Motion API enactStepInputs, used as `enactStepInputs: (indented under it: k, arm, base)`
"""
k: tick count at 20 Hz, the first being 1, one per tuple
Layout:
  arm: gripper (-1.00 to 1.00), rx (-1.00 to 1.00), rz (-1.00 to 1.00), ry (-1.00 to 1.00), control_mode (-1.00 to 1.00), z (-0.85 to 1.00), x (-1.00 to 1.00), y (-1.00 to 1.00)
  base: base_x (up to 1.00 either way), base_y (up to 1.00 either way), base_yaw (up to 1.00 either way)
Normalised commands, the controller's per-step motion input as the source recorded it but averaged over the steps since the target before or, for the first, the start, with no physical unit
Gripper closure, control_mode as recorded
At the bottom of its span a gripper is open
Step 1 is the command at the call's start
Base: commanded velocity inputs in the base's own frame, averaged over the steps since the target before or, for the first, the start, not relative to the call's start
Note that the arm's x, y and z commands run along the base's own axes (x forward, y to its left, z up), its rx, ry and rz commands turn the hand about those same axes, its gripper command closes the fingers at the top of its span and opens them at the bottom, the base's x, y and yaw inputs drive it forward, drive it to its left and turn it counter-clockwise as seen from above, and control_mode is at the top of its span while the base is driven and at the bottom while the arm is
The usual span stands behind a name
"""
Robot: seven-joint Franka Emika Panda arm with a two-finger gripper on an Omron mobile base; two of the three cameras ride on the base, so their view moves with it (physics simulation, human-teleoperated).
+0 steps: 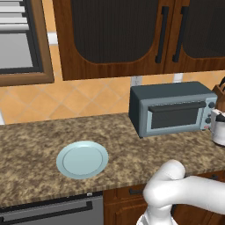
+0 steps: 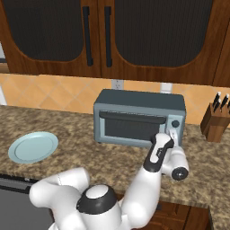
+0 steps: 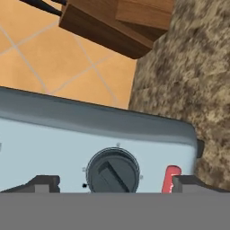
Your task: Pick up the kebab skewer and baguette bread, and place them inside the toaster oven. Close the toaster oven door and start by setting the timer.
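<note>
Wide jaws [image 3: 112,182] flank a dark knob [image 3: 112,172], cut off below, on the toaster oven [image 2: 139,117].

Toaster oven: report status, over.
End effector open, empty, straddling a knob. Toaster oven door shut. Nothing in the way. Plate bare.

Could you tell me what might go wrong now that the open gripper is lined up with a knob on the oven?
The gripper brackets one knob; several sit close on the toaster oven, so it may not be the timer. The red part beside one finger might get pressed. The knife block stands near the hand.
</note>
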Motion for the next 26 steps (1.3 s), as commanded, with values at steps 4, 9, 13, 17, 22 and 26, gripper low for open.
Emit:
enactStepInputs:
  k: [4, 9, 13, 17, 22, 26]
  arm:
    - [-1.0, 0.0, 0.0, 0.0, -1.0, -0.01, 0.06, -0.27]
    - [-1.0, 0.0, 0.0, -0.02, -1.0, 0.0, 0.09, -0.06]
    - [-1.0, 0.0, 0.0, -0.03, -1.0, 0.0, 0.0, 0.0]
    - [-1.0, 0.0, 0.0, -0.05, -1.0, 0.0, 0.0, 0.0]
    - [-1.0, 0.0, 0.0, -0.06, -1.0, 0.0, -0.03, 0.07]
    - [-1.0, 0.0, 0.0, 0.0, -1.0, 0.0, 0.0, 0.15]
  base:
    - [0.0, 0.0, 0.0]
    - [0.0, 0.0, 0.0]
    - [0.0, 0.0, 0.0]
    - [0.0, 0.0, 0.0]
    - [0.0, 0.0, 0.0]
    - [0.0, 0.0, 0.0]
